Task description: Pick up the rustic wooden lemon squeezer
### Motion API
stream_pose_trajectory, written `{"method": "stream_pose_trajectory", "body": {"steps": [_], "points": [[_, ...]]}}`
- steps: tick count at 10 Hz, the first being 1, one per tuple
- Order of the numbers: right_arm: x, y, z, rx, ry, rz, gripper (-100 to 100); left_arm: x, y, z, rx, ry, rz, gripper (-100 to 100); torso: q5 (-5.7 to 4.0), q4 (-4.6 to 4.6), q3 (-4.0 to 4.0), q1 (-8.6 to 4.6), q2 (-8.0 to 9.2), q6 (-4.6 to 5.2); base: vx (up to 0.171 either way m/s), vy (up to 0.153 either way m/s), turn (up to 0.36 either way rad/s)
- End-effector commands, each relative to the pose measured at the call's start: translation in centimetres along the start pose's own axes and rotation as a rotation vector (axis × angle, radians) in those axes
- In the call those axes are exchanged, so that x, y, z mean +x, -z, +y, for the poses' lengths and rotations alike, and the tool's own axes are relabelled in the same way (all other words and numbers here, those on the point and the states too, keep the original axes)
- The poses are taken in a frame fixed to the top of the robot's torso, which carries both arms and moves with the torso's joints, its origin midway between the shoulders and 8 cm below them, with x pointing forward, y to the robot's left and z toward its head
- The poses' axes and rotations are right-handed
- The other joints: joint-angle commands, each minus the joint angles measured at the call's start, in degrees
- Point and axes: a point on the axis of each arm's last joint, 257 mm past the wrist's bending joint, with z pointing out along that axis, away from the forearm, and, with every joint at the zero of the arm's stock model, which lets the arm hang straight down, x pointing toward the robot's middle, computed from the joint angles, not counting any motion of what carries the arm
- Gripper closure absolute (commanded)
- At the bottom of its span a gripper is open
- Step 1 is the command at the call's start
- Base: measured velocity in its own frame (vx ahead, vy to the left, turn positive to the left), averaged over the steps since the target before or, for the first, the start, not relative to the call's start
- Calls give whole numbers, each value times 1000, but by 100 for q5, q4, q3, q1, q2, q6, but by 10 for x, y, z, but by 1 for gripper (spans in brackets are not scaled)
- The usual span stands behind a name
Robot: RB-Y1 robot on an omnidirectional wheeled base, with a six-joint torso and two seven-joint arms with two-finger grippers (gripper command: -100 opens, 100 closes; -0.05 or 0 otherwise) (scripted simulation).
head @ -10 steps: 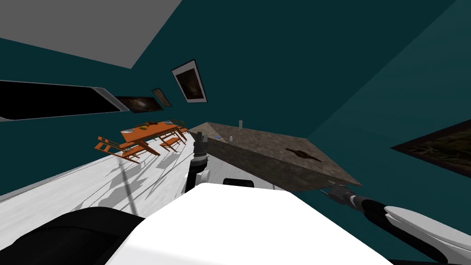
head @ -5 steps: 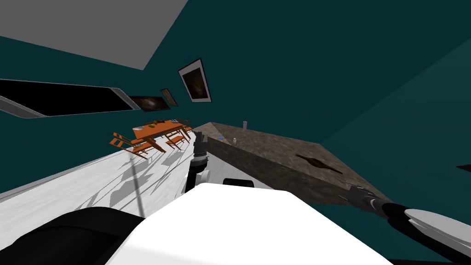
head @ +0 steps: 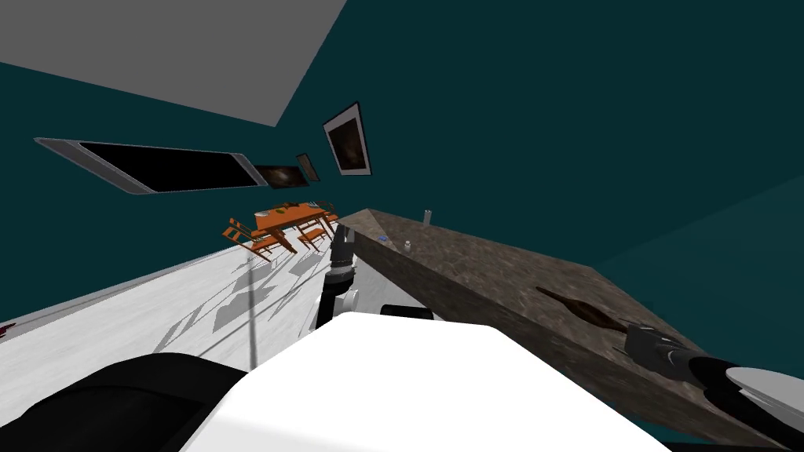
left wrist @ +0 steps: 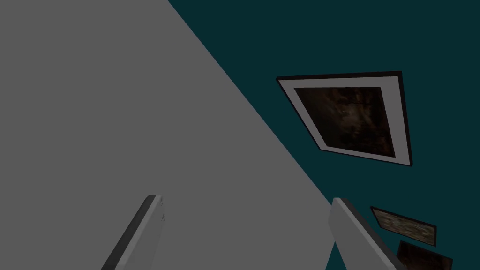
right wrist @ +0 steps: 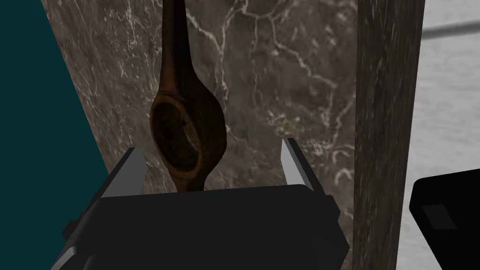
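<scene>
Flanking dark wooden squeezer (right wrist: 187,126) on marbled counter (right wrist: 281,70), right tool (right wrist: 212,147), fingers apart; left tool (left wrist: 246,198) raised, apart

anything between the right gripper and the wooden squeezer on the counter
Nothing. In the right wrist view the open right gripper straddles the bowl end of the dark brown wooden squeezer, with bare brown veined marble counter between them.

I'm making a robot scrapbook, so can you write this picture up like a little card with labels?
Thing to grab: dark brown squeezer, lying flat
Where: on the brown marbled counter
Right gripper: open, squeezer's bowl between its fingers, not gripped
Left gripper: open, holding nothing
Grabbed yet: no
</scene>
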Motion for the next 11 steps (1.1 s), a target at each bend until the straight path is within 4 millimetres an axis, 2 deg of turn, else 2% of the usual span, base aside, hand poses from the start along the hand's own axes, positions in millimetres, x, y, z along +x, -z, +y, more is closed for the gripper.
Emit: {"method": "stream_pose_trajectory", "body": {"steps": [1, 2, 3, 6, 10, 11], "points": [[0, 0, 0, 0, 0, 0, -100, 0, 0, 0, 0, 0, 0, 0, 0, 0, 0, 0, 0, 0, 87, -9, 39], [1, 0, 0, 2, 2, 2, 0, 0, 0, 0, 0, 0, 0, 0, 1, 6, 17, 2, 32, 5, 17, -2, -2], [11, 0, 6, -3, -23, 22, -100, 0, 0, 0, 0, 0, 0, 0, 2, 13, 34, 5, 60, 7, -43, -3, 231], [43, 2, 23, -18, -95, 84, -100, 0, 0, 0, 0, 0, 0, 0, 0, 28, 71, -4, 123, 3, -134, -26, 316], [83, 7, 47, -33, -187, 167, -100, 0, 0, 0, 0, 0, 0, 0, 1, 31, 78, -1, 133, 8, -150, -2, 321], [83, 7, 47, -33, -187, 167, -100, 0, 0, 0, 0, 0, 0, 0, 2, 32, 79, 2, 137, 8, -103, 2, 99]]}}
